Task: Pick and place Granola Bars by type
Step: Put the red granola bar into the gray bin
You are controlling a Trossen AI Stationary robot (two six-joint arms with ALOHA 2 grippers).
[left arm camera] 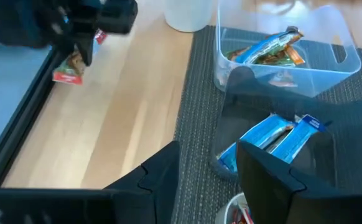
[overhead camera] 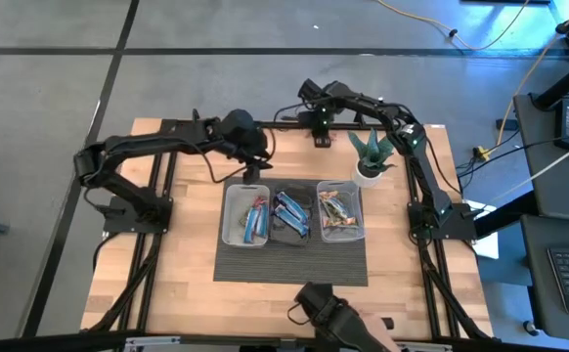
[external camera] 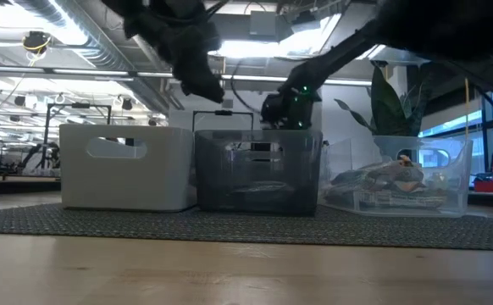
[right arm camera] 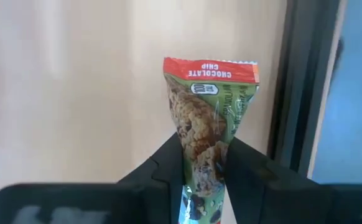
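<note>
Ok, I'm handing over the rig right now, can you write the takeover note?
Right claw: shut on a green chocolate chip bar, at the table's far edge, behind the bins.
Left claw: open, empty, above the far side of the left bin.
Bins: left bin holds blue and red bars, middle bin blue bars, right bin tan/green ones.
Done: most bars are sorted.
Left: probably drop the held bar in the left bin. No other loose bars are visible.
</note>
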